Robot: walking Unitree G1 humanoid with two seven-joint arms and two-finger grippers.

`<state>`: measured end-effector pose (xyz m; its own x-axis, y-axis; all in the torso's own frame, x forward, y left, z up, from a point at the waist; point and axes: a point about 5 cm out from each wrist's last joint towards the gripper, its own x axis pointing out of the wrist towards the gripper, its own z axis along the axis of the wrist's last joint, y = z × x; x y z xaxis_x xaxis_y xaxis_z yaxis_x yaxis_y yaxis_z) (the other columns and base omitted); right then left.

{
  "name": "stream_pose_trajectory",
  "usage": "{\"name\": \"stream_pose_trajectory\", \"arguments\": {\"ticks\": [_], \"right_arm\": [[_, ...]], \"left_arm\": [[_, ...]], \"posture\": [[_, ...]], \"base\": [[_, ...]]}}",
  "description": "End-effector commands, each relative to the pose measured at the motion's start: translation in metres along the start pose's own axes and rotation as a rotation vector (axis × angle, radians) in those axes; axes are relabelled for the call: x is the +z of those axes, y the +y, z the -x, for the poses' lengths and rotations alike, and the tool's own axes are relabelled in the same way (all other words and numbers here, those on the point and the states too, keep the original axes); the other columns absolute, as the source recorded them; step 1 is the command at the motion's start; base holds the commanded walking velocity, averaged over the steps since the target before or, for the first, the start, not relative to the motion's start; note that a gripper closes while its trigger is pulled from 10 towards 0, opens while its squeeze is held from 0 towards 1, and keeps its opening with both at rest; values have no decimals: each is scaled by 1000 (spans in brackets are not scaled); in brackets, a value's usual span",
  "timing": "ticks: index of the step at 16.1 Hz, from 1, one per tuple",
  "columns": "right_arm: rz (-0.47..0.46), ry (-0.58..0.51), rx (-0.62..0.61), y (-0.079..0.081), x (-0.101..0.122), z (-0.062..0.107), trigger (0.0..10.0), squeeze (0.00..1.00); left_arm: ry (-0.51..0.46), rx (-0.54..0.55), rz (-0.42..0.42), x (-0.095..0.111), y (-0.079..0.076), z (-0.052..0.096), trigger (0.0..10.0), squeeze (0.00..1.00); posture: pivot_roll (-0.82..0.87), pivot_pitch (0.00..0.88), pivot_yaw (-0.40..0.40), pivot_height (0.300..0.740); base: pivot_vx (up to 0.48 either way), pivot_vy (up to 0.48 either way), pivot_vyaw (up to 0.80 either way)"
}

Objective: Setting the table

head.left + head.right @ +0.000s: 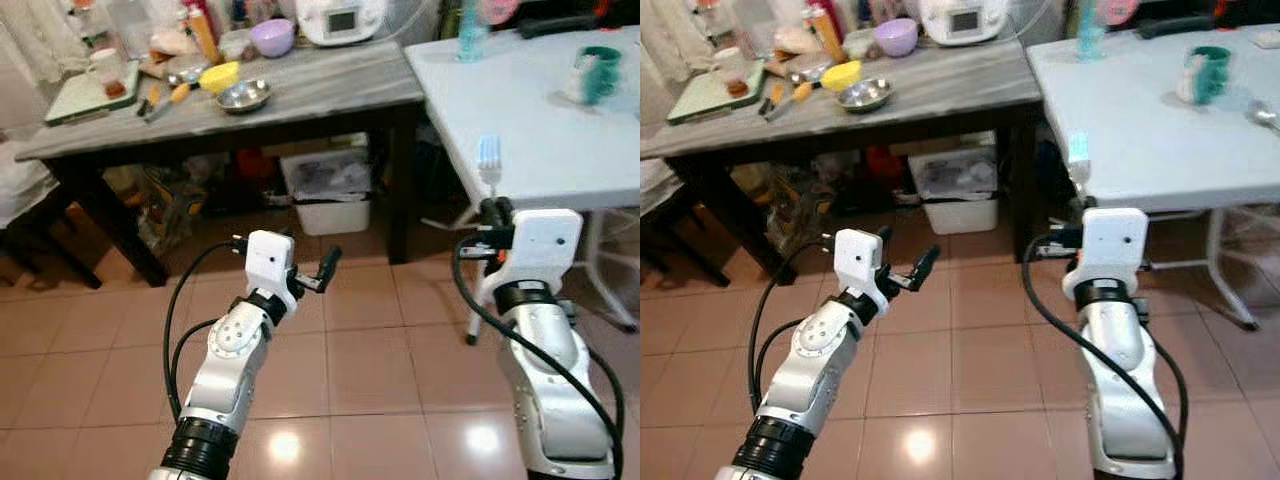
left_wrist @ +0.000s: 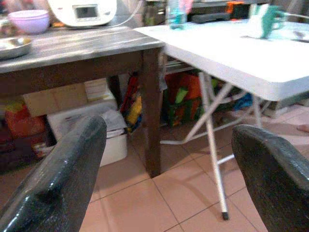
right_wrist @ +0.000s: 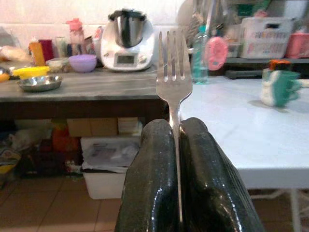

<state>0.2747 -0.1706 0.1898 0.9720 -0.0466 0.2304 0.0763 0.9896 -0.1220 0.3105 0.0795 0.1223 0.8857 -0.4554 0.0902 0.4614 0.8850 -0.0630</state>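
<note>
A silver fork (image 3: 173, 77) rises between the black fingers (image 3: 153, 183), with a white table (image 3: 227, 125) and teal-and-white mug (image 3: 279, 87) beyond their tips.

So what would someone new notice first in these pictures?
Probably the fork, clamped upright in the right gripper just before the near edge of the white table. Next, the left gripper, open and holding nothing above the tiled floor. Then the cluttered grey table behind, with its bowls.

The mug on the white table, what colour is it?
Teal green with white; the mug shows best in the right wrist view.
</note>
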Motion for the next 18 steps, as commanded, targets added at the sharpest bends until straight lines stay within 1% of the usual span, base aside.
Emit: {"name": "stream_pose_trajectory", "arguments": {"ticks": [1, 8, 12, 18], "right_arm": [[-16, -18, 28, 8, 3, -1, 10000, 0], [11, -31, 45, 11, 4, -2, 10000, 0], [12, -30, 44, 11, 4, -1, 10000, 0], [10, -25, 38, 10, 3, -1, 10000, 0]], "left_arm": [[-11, 15, -10, 5, 7, 3, 10000, 0], [-7, 14, -6, 3, 8, 3, 10000, 0], [-3, 11, -7, 3, 7, 2, 10000, 0], [0, 6, -8, 3, 5, 1, 10000, 0]], "posture": [[-208, 73, 149, 740], [-207, 69, 147, 740], [-211, 71, 154, 740], [-215, 71, 156, 740]], "base": [[480, 0, 0], [480, 0, 0], [480, 0, 681], [480, 0, 0]]}}
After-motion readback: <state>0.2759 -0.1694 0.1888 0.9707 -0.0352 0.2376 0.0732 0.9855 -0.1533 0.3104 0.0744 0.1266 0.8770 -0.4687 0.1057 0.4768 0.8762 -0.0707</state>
